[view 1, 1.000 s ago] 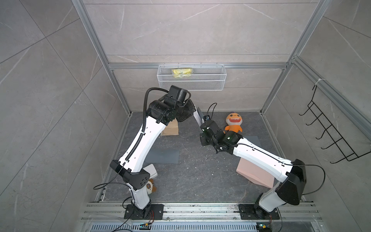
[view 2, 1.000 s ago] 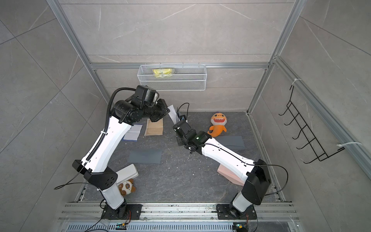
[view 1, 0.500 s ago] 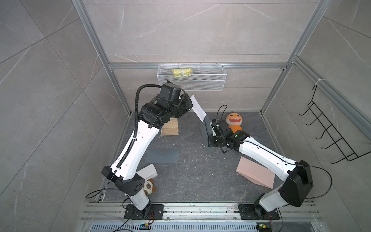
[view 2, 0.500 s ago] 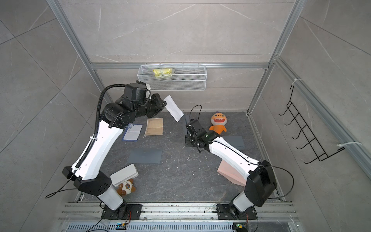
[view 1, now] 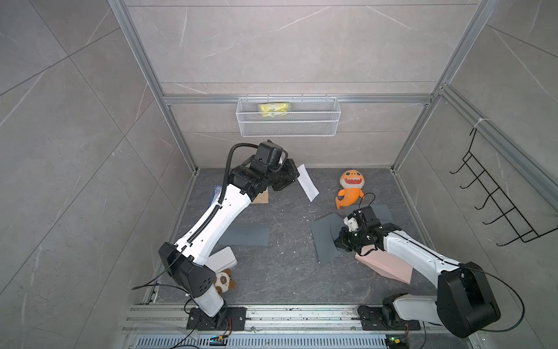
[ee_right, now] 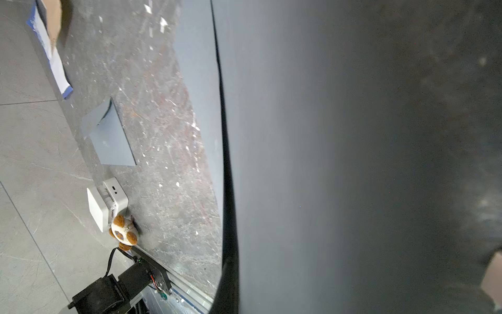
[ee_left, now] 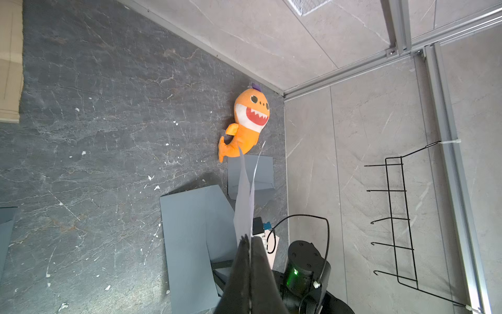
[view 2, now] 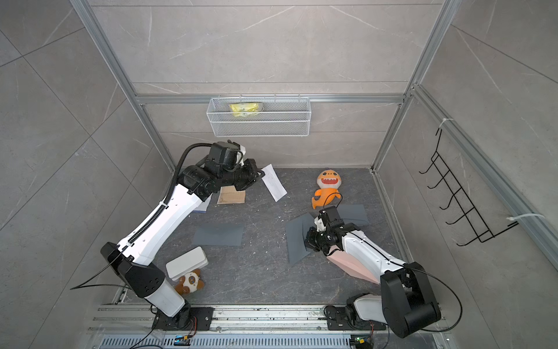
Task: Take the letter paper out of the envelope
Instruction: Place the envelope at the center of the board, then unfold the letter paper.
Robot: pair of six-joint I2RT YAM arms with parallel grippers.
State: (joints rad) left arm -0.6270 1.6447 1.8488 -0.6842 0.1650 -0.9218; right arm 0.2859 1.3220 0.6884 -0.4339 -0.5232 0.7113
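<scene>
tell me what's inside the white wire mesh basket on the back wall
A crumpled yellow packet lies in the white wire mesh basket, toward its left end. The mesh veils its lower part, so anything beneath it stays unseen.

The letter paper [view 1: 307,185] is matt white, the envelope [view 1: 324,241] matt grey paper.

Even bright light, soft shadows, wide-angle bending, right wrist view blurred
</scene>
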